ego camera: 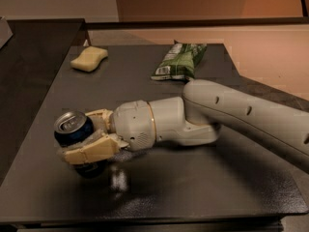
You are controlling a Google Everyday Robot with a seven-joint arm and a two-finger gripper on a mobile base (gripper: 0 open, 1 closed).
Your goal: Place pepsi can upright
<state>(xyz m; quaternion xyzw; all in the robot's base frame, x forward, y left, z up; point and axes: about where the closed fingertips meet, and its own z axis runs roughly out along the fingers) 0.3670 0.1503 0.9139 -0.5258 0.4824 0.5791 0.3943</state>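
The pepsi can (73, 129) is dark blue with a silver top. It is held nearly upright, leaning slightly, near the front left of the dark table (159, 187). Its base looks to be a little above the table surface. My gripper (87, 135) reaches in from the right and is shut on the can, one cream finger (89, 151) across its front and the other behind it. My white arm (231, 115) stretches back to the right edge of the view.
A green chip bag (179, 61) lies at the back middle of the table. A yellow sponge (89, 58) lies at the back left. The table's left edge runs close to the can; a darker surface lies beyond it.
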